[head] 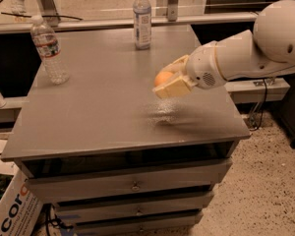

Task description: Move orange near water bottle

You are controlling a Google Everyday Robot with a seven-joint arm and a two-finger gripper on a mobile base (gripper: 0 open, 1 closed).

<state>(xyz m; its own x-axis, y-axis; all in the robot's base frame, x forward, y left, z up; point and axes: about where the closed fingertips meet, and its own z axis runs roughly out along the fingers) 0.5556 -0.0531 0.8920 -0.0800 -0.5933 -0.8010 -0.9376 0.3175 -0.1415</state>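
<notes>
The orange (162,77) is held between the pale fingers of my gripper (170,80), lifted above the right half of the grey table top (103,102). The gripper is shut on it and reaches in from the right on the white arm (246,50). The water bottle (48,49), clear and ribbed with a white cap and a red-and-white label, stands upright at the table's far left, well apart from the orange.
A second bottle (142,18) with a pale blue-and-white label stands at the back middle of the table. Drawers (132,186) sit under the top. A cardboard box (12,210) stands on the floor at the lower left. A rail runs behind the table.
</notes>
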